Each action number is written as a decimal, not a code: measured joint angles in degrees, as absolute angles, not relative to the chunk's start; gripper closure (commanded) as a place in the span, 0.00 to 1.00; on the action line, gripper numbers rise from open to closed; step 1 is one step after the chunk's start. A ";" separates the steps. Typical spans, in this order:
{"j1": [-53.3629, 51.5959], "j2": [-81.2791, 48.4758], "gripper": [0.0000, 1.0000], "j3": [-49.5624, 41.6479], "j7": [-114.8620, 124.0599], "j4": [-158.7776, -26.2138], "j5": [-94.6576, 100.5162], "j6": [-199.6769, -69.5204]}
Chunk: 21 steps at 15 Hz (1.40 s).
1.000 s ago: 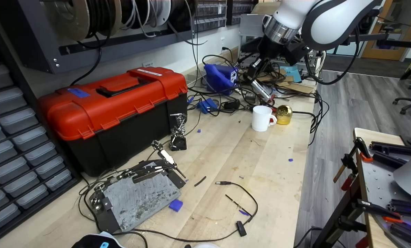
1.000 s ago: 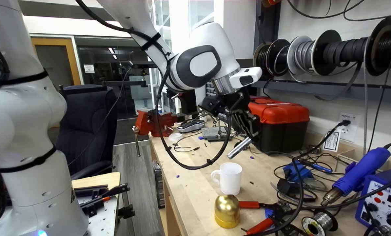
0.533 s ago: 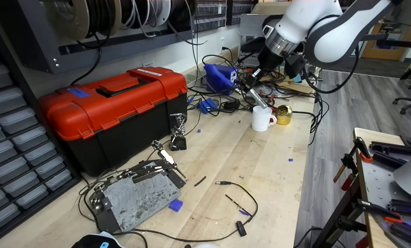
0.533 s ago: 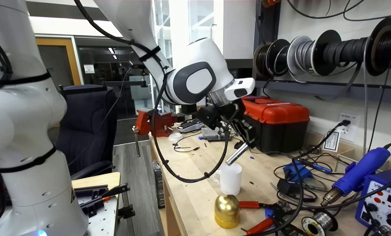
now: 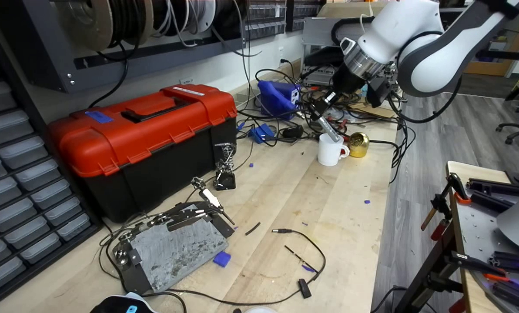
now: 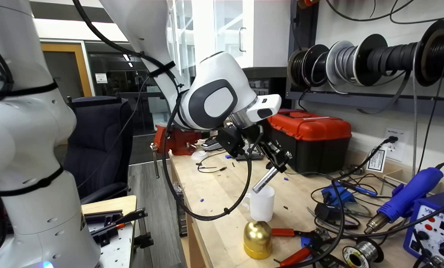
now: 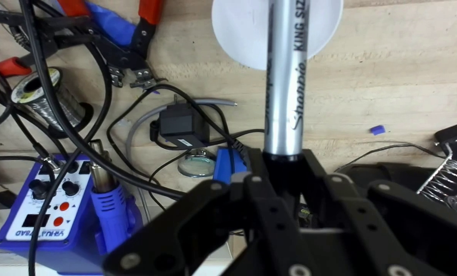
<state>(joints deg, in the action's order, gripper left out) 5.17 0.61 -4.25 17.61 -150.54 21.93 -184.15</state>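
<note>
In an exterior view, my gripper [image 5: 317,114] is holding a silver marker [image 5: 329,129] near its upper end, jaws closed on it. The marker is slanting from 11 o'clock down to 5, its lower end lining up with the mouth of a white mug [image 5: 327,153]. The mug is standing upright on the bench [image 5: 342,208], handle pointing to 3 o'clock, with a gold pot [image 5: 358,145] sitting just beside it on that side. I'm judging that small, slow corrections are suiting such a crowded spot.

In an exterior view, the marker [image 6: 266,179] is leaning from 1 o'clock down to 7, while red-handled pliers [image 6: 282,232] are lying at 5 o'clock from the mug. I'm seeing the tip by the handle side of the rim; I cannot tell whether it is touching. I'd be centring it over the mouth and easing the slant.

In the wrist view, the pads [image 7: 256,168] are pinching the black end, and the barrel is running to 12 o'clock across the mug. With only one end gripped, I'm expecting pivoting if the rim is catching it, so a firm squeeze is serving best.
</note>
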 measured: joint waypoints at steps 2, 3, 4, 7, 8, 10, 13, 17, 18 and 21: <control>5.43 0.61 0.96 -4.34 17.61 -151.28 21.96 -185.73; 5.54 0.60 0.96 -4.36 17.61 -151.54 21.96 -186.37; 5.60 0.60 0.96 -4.40 17.61 -151.70 21.96 -186.83; 5.24 0.53 0.96 -4.22 11.92 -152.55 14.28 -188.49; 5.20 0.42 0.96 -4.14 10.48 -152.91 12.41 -189.17; 5.09 -0.32 0.96 -3.99 8.41 -153.45 10.02 -190.74; 4.93 -2.35 0.57 -3.63 6.52 -154.01 8.09 -193.10; 3.14 -4.93 0.38 -3.43 4.21 -154.75 4.39 -196.84; 2.40 -5.46 0.30 -3.45 3.57 -155.00 3.10 -197.80; 0.13 -5.11 0.09 -3.54 1.81 -155.13 -1.02 -198.02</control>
